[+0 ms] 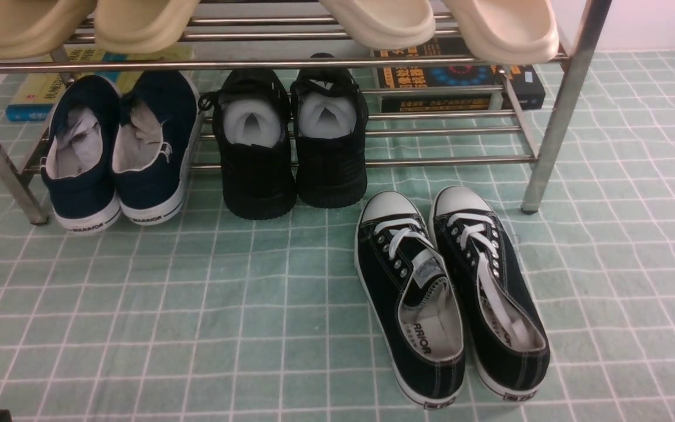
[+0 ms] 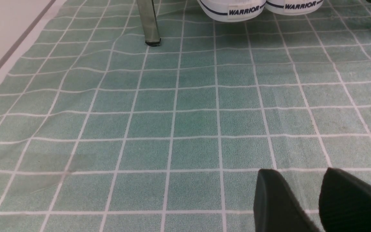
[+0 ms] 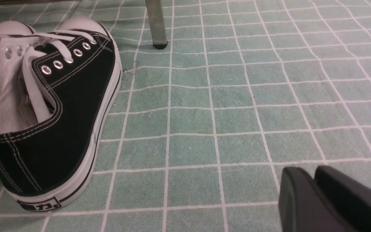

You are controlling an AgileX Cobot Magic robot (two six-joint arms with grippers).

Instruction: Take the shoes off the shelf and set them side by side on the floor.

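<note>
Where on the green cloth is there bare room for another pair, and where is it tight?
Bare floor lies in front of the navy slip-ons, left of the black canvas sneakers; more lies to their right, past the shelf leg. Under the shelf it is crowded, all-black shoes included.

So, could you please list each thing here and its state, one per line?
shoes: on the floor, side by side, off the shelf
navy sneakers: on lower tier, heels out
black shoes: on lower tier, stuffed with paper
slippers: on upper tier
left gripper: open, empty
right gripper: nearly shut, empty
shelf: upright
</note>
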